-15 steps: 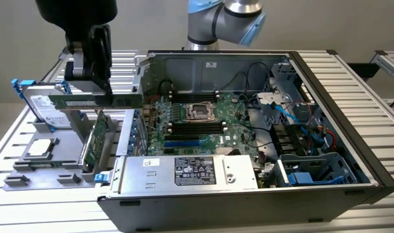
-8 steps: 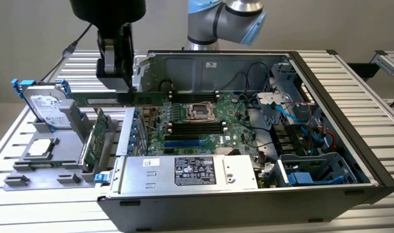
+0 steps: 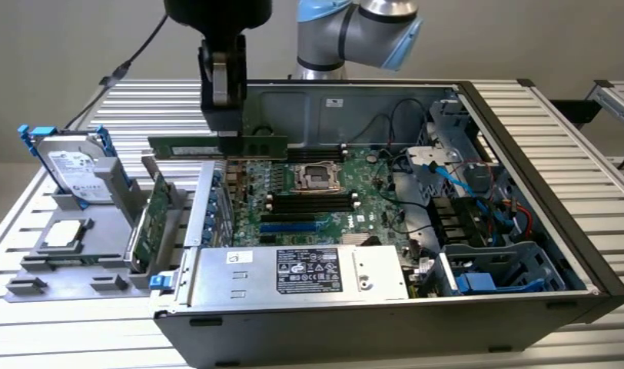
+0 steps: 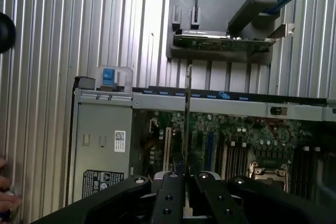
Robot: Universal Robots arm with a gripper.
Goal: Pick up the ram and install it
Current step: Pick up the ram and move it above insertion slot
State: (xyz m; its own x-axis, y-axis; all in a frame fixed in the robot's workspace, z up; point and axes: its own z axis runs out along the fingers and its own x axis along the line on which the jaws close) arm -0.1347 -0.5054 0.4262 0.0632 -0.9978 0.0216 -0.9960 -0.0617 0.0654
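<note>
Closest to us in the exterior view sits the power supply (image 3: 302,273), with its white label, in the front of the open computer case (image 3: 558,231). To the exterior view's left, on the slatted table (image 3: 45,338), a gray holder (image 3: 25,265) carries a wide green expansion card (image 3: 151,219) standing on edge and an upright hard drive (image 3: 76,169).

Further in, the motherboard (image 3: 291,207) lies flat in the case, and we can see its long black slots (image 3: 310,201) in front of the processor socket (image 3: 320,175).

Above the case's wall on the exterior view's left hangs the gripper (image 3: 230,137), clamped on the ram (image 3: 189,146). The ram is held level, just under the fingers, sticking out past them on both sides and a little further toward the exterior view's left. It is in the air, clear of the slots and off to their left.

In the wrist view we see the ram (image 4: 187,108) edge-on, a thin line running out from between the black fingers (image 4: 169,198) of the gripper (image 4: 187,182), which press it from both sides.

Behind everything, the blue-and-gray arm (image 3: 358,31) rises at the back.
</note>
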